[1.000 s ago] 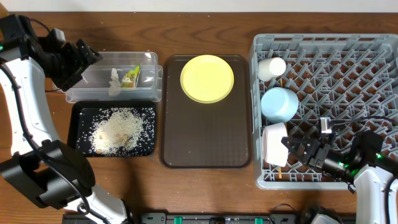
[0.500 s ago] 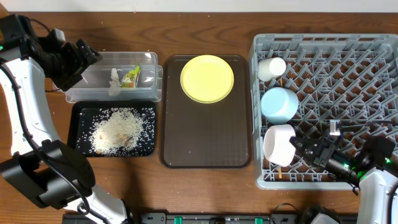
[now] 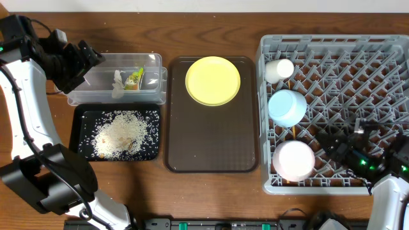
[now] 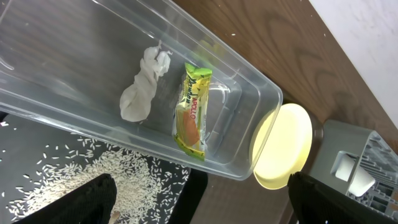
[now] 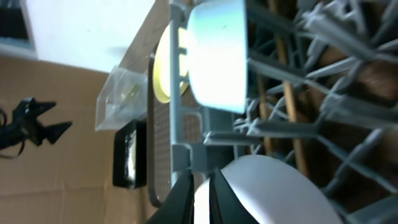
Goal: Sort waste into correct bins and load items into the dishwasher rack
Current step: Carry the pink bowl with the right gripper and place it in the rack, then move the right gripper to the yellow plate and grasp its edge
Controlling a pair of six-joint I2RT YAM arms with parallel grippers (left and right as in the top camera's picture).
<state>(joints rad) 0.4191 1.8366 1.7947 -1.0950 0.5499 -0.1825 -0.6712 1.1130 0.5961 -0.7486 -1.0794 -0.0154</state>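
Left claw (image 3: 88, 59): released. The fingers stand wide apart with nothing between them. You will find it above the end of the clear tub (image 3: 89, 96). Directly ahead of the claw, inside the tub, lie the crumpled tissue (image 4: 142, 93) and the snack wrapper (image 4: 193, 112), side by side. The black tray (image 3: 83, 115) sits just beside the tub on the claw's near side and carries the rice scraps (image 3: 121, 134).

Right claw (image 3: 333, 142): the fingers stand close together with only a narrow slit between them. You cannot tell whether they are fully clenched. They grasp nothing. The white bowl (image 3: 294, 160) rests upside down in the dishwasher rack (image 3: 383, 57), just ahead of the fingertips and apart from them. Beyond it in the same row stand the light blue bowl (image 3: 286, 107) and the white cup (image 3: 279, 69). The yellow plate (image 3: 213, 80) lies on the brown serving tray (image 3: 211, 140), well apart from both claws.
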